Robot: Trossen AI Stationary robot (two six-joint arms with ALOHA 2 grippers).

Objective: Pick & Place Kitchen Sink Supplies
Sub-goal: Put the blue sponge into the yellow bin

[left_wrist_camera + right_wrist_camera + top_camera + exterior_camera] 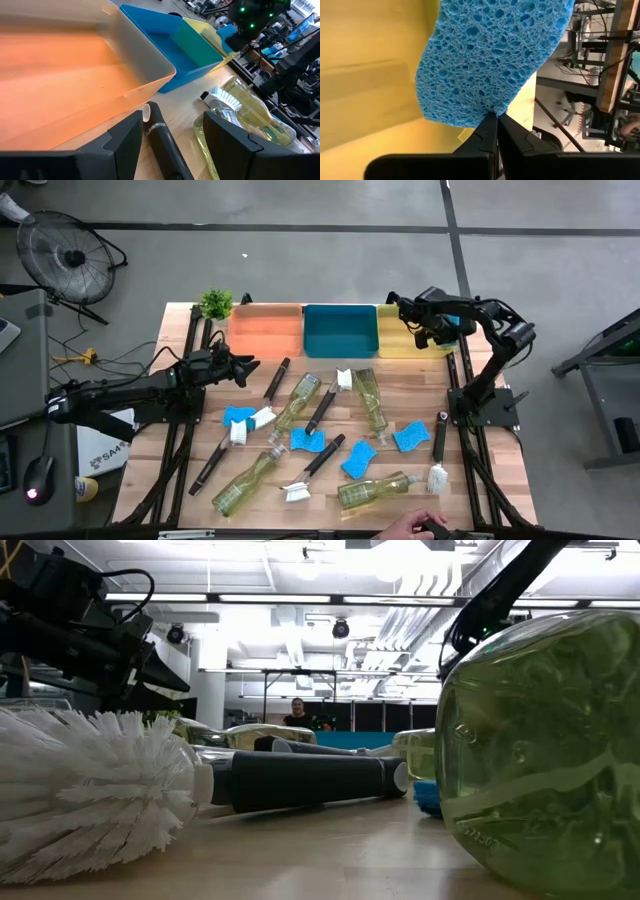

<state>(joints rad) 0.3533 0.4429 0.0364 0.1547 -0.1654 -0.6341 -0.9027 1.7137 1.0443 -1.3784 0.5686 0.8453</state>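
Several clear bottles of yellow-green liquid point(297, 400), blue sponges point(358, 460) and black brushes with white heads point(325, 405) lie flat on the wooden table. My right gripper point(440, 332) hangs over the yellow bin point(400, 340), shut on one blue sponge point(490, 55). My left gripper point(240, 367) is open, low over the table near the orange bin point(265, 330). Its fingers point(122, 140) point toward a black brush handle point(162, 140) that lies just ahead of them, untouched. My right gripper pinches the blue sponge by one corner point(492, 109), between its two fingertips point(487, 130). The sponge stands out beyond the fingers, lifted clear over the yellow bin point(365, 70).
Orange, blue point(340, 330) and yellow bins stand in a row at the far edge. A small green plant point(216, 303) sits at the far left corner. A person's hand point(425, 526) shows at the near edge. A brush head point(90, 790) and a bottle point(540, 750) lie close to the low camera.
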